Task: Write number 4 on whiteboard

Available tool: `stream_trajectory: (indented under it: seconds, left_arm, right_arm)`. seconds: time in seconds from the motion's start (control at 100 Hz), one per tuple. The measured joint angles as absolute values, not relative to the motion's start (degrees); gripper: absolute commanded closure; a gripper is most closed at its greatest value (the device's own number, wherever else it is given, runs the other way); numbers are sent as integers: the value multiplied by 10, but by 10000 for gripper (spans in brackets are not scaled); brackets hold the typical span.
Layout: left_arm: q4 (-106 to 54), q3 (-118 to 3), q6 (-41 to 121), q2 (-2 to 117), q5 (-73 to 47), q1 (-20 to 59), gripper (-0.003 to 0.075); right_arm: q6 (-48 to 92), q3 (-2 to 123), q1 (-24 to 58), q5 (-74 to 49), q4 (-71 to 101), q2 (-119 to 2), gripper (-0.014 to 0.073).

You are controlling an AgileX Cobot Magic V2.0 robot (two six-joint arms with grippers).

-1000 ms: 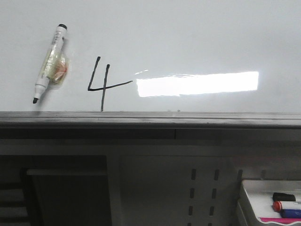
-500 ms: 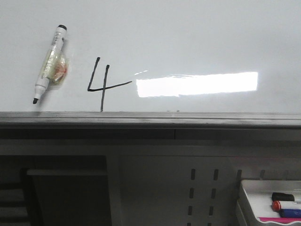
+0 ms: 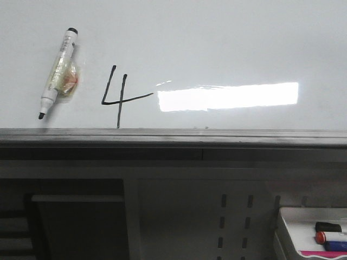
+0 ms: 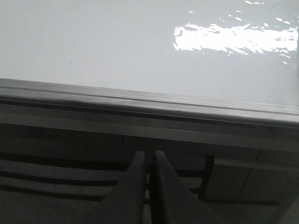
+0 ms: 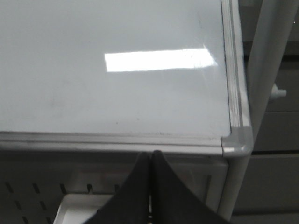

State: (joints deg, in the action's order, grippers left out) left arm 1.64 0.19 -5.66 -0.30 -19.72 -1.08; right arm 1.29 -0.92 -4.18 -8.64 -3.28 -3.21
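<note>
A thin black angular number 4 [image 3: 118,96] marks the glossy whiteboard [image 3: 217,49]; both arms' fingers are pressed together.

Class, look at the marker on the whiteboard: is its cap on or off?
Off. The marker lies on the whiteboard with its bare black tip showing at its lower end; no cap covers it.

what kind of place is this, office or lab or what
Probably a lab or workshop bench: a glossy white whiteboard with a grey frame lies flat, an uncapped white marker rests on it, and a grey perforated metal panel sits below.
</note>
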Motion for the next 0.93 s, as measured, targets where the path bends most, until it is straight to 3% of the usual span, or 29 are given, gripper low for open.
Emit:
stream_trajectory:
  seconds: [0.18,0.93]
  left_arm:
    - [16,2,-57,-3,-198,-11,741]
    - [16,2,-57,-3,-198,-11,741]
  right_arm:
    - [10,-9,-42,-184,-29,3,658]
    - [9,-8,-42,-190,-27,5,658]
